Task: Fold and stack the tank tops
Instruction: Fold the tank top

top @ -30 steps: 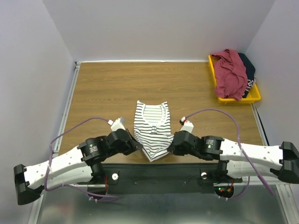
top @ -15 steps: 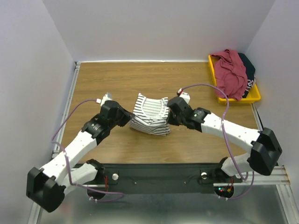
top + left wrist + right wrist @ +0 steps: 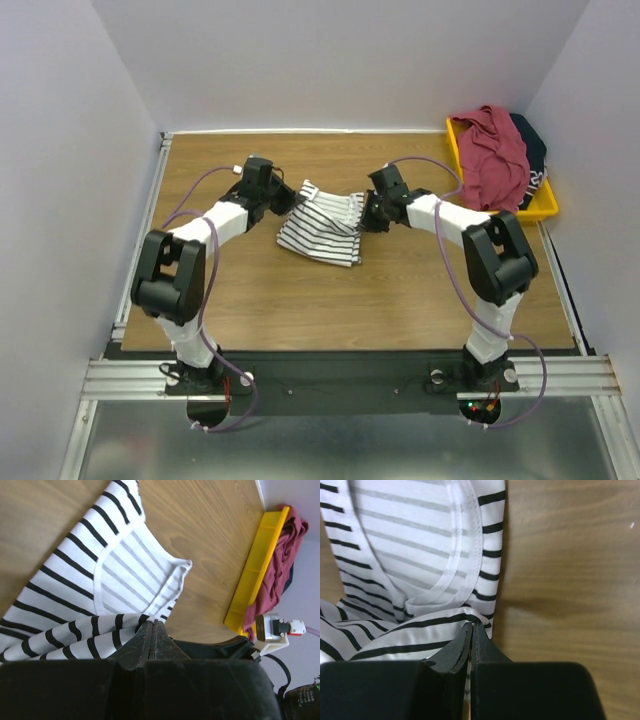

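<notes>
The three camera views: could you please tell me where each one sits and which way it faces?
Top external: above and behind the arm bases, looking down on the table; left arm and right arm show.
Left wrist: on the left arm, looking past the left end effector over the striped tank top toward the yellow bin.
Right wrist: on the right arm, looking down past the right end effector at the top's neckline.
Shared: both wrist views show that top pinched by shut fingers.
</notes>
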Tool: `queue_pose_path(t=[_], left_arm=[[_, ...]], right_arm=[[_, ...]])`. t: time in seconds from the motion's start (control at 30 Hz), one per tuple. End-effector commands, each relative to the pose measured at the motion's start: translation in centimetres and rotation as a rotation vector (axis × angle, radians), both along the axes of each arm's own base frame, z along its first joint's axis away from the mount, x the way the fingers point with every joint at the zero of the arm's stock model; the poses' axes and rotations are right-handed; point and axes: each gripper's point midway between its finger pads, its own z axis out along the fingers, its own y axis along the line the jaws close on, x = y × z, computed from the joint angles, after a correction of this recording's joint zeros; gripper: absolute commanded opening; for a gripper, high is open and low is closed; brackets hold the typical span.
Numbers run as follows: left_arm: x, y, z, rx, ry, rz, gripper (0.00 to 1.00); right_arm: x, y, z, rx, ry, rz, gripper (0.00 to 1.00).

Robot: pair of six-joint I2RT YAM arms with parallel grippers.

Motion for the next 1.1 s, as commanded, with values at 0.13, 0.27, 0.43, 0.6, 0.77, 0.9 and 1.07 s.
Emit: queue_pose_path(t=[0.13, 0.27, 0.43, 0.6, 0.77, 0.9, 1.07], left_arm=[[7.1, -1.8, -0.4, 0.039, -0.034, -0.034, 0.00], [7.1, -1.1, -4.4, 0.106, 0.067, -0.009, 0.00], [2.8, 0.6, -9.6, 0.140, 0.190, 0.042, 0.00], [-4.6, 3.0, -13.1, 0.153, 0.277, 0.056, 0.00], [-11.3, 4.7, -13.4, 0.162, 0.298, 0.050, 0.00], [-13.6, 5.8, -10.8, 0.140, 0.234, 0.060, 0.00], [-11.7, 5.9, -5.8, 0.173, 0.129, 0.045, 0.00]], right_arm=[[4.6, 1.8, -1.1, 0.109, -0.016, -0.003, 0.00], [3.4, 1.5, -3.2, 0.120, 0.029, -0.040, 0.00], [-0.5, 2.1, -4.3, 0.112, 0.044, -0.034, 0.00], [-9.8, 4.7, -6.5, 0.089, 0.092, 0.023, 0.00], [-18.2, 6.6, -5.8, 0.143, 0.097, 0.052, 0.00], [-20.5, 6.1, -4.5, 0.169, 0.076, 0.071, 0.00], [-20.2, 7.3, -1.2, 0.228, 0.014, 0.107, 0.00]])
